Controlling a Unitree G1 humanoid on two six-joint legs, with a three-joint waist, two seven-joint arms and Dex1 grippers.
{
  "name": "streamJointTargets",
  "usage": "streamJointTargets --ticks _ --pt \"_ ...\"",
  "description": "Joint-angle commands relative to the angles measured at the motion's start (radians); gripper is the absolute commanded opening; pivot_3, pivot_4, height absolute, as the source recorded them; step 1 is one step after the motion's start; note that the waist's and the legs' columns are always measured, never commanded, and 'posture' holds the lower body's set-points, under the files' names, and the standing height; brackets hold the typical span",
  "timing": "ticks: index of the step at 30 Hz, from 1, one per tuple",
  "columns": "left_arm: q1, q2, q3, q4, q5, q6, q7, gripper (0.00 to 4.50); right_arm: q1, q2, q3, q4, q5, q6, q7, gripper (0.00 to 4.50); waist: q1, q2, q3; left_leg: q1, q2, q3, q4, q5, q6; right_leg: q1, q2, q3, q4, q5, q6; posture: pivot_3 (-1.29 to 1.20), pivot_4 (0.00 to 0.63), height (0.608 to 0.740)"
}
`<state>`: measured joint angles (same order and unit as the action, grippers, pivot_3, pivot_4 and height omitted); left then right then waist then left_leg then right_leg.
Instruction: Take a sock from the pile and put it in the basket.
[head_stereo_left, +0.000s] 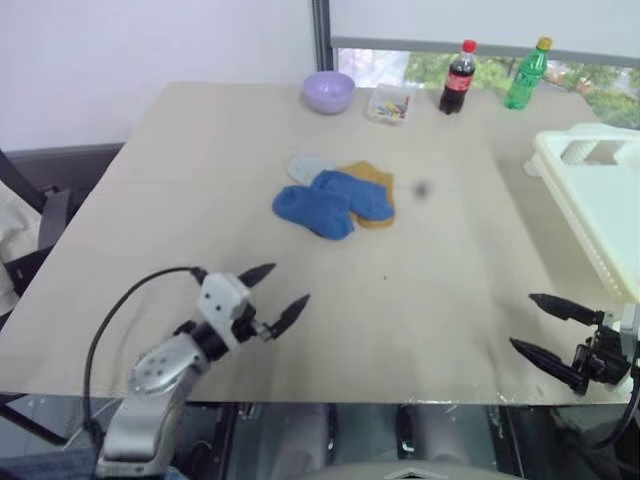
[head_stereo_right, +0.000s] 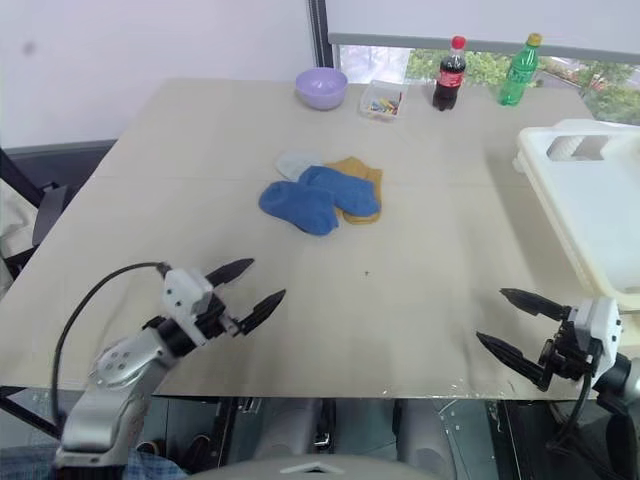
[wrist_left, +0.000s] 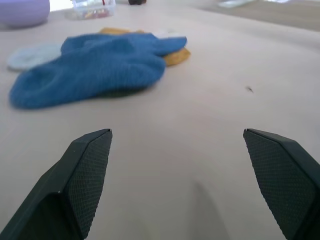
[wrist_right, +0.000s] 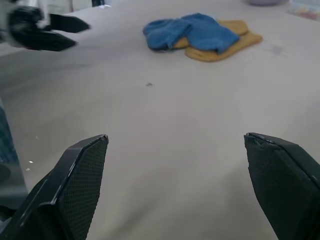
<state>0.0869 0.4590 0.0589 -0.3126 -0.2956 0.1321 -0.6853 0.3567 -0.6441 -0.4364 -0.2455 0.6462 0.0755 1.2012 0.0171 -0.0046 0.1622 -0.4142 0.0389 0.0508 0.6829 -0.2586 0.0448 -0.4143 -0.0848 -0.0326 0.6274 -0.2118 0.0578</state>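
Pile (head_stereo_left: 337, 196): being seen centre frame, mid-table (head_stereo_left: 200, 180); long axis running lower left to upper right.
L gripper (head_stereo_left: 277, 297): jaws wide, empty; nearer arm, pile lying up-right of it.
R gripper (head_stereo_left: 540, 328): jaws wide, empty.
Basket (head_stereo_left: 600, 190): right edge.

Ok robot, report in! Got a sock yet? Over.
Left gripper open, empty. Right gripper open, empty. Pile untouched mid-table; basket waiting at right edge. Nothing in the way.

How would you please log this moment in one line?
small flat heap of ankle socks: untouched | left pincer: open | right pincer: open | large white plastic basket: robot's right
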Motion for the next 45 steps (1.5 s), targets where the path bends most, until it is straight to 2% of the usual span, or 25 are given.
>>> streamJointTargets --ticks 1,11,18,21,25,29,30,39,45 --pt "-0.121 -0.039 -0.077 0.073 0.058 -0.001 0.033 4.50 -0.018 0.001 -0.001 -0.071 0.024 0.011 -0.035 4.44 0.000 -0.001 0.000 0.000 0.000 0.000 0.001 0.000 0.000 0.000 0.000 0.000 0.001 0.000 0.000 0.00 0.150 0.729" --pt "-0.478 -0.154 -0.206 0.485 0.291 -0.102 0.188 4.50 -0.023 0.026 0.021 -0.110 0.003 -0.003 -0.093 4.44 0.001 -0.001 0.000 -0.001 0.000 0.000 0.002 0.000 0.000 0.001 0.002 0.000 0.001 0.003 -0.003 0.00 0.150 0.729" --pt "-0.550 -0.182 -0.222 0.591 0.343 -0.134 0.223 4.50 -0.009 0.042 0.020 -0.110 -0.003 -0.024 -0.103 4.44 -0.002 -0.001 0.000 -0.001 0.000 -0.001 0.001 0.000 0.000 0.000 0.002 0.000 0.000 0.004 -0.001 0.00 0.150 0.729" --pt "-0.541 -0.181 -0.211 0.591 0.344 -0.138 0.229 3.68 0.002 0.047 0.014 -0.112 -0.001 -0.031 -0.103 4.50 -0.001 -0.001 0.000 -0.001 0.000 -0.001 0.001 0.000 0.000 0.001 0.002 0.000 0.001 0.004 -0.001 0.00 0.150 0.729" --pt "-0.524 -0.172 -0.208 0.575 0.347 -0.150 0.230 2.09 0.007 0.051 0.015 -0.106 -0.002 -0.042 -0.103 4.50 -0.001 -0.001 0.000 -0.001 0.000 -0.001 0.002 0.000 0.000 0.001 0.002 0.000 0.001 0.004 -0.002 0.00 0.150 0.729" --pt "-0.505 -0.170 -0.203 0.525 0.336 -0.162 0.221 0.27 0.005 0.053 0.019 -0.098 -0.004 -0.047 -0.100 4.50 -0.001 -0.001 0.000 -0.001 0.000 -0.001 0.002 0.000 0.000 0.001 0.002 0.000 0.001 0.004 -0.002 0.00 0.150 0.729" --pt "-0.496 -0.171 -0.200 0.500 0.327 -0.158 0.217 0.09 0.004 0.052 0.020 -0.096 -0.004 -0.048 -0.099 4.50 -0.001 -0.001 0.000 -0.001 0.000 -0.001 0.002 0.000 0.000 0.001 0.002 0.000 0.001 0.004 -0.002 0.00 0.150 0.729" --pt "-0.421 -0.154 -0.201 0.348 0.308 -0.084 0.193 0.09 -0.003 0.053 0.035 -0.067 -0.009 -0.060 -0.082 4.50 -0.001 -0.001 0.000 -0.001 0.000 -0.001 0.002 0.000 0.000 0.001 0.001 0.000 0.001 0.003 -0.003 0.00 0.150 0.729" --pt "-0.346 -0.131 -0.255 0.104 0.235 0.192 0.101 0.09 -0.010 0.048 0.034 -0.052 -0.010 -0.065 -0.074 4.50 -0.001 -0.001 0.000 -0.001 0.000 -0.001 0.002 0.000 0.000 0.001 0.001 0.001 0.001 0.003 -0.003 0.00 0.150 0.729"
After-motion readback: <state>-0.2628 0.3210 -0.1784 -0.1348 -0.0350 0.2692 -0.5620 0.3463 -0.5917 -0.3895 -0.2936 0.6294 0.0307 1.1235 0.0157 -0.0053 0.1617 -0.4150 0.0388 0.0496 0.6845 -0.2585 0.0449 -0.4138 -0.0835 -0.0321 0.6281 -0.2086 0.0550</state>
